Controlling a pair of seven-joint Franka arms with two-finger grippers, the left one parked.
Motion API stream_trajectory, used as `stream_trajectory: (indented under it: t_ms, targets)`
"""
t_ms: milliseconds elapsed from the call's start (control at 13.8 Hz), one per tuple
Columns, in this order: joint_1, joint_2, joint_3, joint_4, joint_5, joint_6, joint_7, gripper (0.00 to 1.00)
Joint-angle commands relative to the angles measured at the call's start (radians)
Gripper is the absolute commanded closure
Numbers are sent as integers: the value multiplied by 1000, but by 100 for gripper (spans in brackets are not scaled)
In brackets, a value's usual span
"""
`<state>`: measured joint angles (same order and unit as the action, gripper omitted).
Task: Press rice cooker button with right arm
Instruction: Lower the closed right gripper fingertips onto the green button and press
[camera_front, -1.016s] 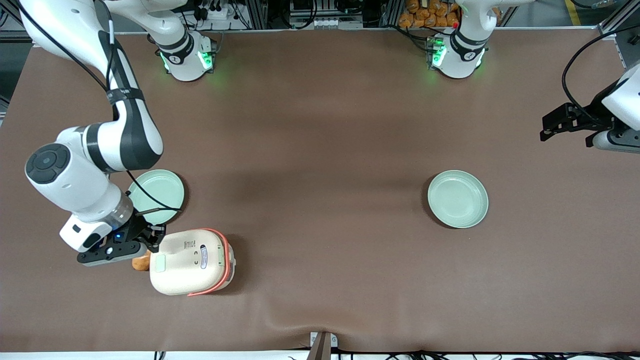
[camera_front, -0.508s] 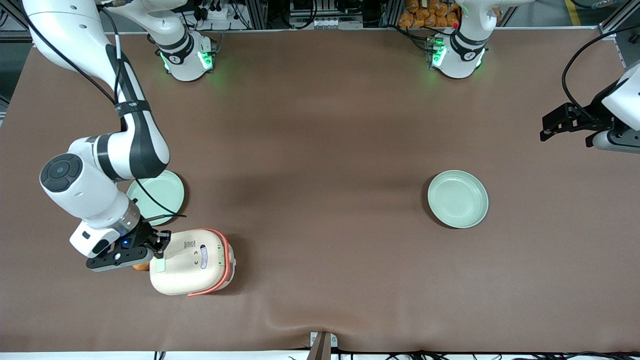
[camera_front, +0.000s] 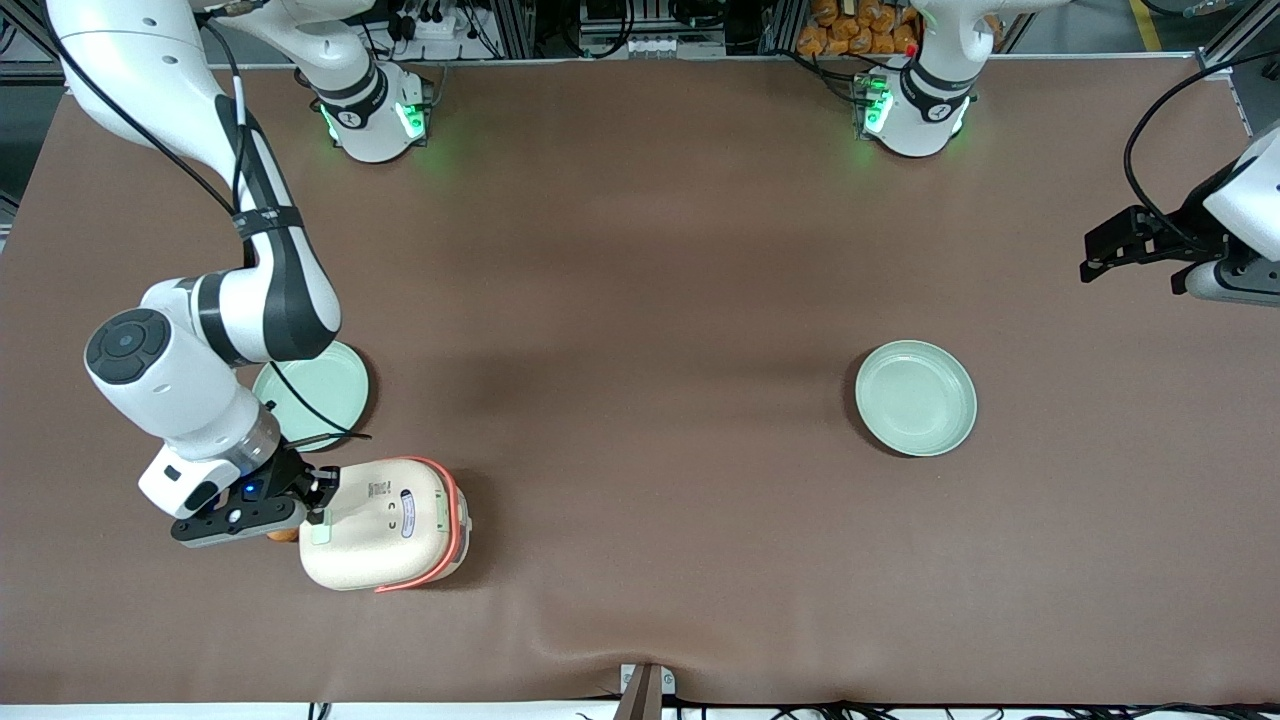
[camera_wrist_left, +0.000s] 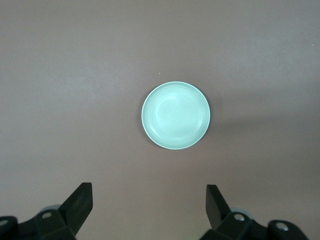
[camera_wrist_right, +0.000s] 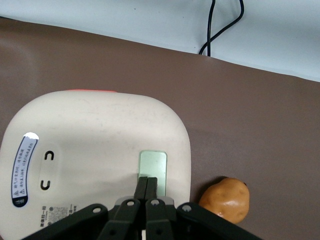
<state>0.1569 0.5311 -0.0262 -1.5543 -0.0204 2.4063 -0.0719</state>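
1. the rice cooker (camera_front: 382, 523) sits on the brown table (camera_front: 650, 300) toward the working arm's end, nearer the front camera than a green plate (camera_front: 325, 385).
2. the button (camera_wrist_right: 152, 169) is on the cream lid, at the edge nearest the gripper.
3. the right arm (camera_front: 190, 370) bends down over the cooker; its gripper (camera_wrist_right: 147, 184) has both fingers pressed together, holding nothing, with the tips at the button's edge.
4. a small brown potato (camera_wrist_right: 226, 198) lies just beside the cooker.
5. a second plate (camera_front: 915, 397) lies toward the parked arm's end.
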Motion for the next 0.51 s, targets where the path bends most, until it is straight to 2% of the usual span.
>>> stream_trajectory:
  t_ms: [0, 435]
  targets:
    - [3, 17, -6, 19, -26, 22, -16, 100]
    - [3, 27, -6, 17, -24, 24, -16, 100]
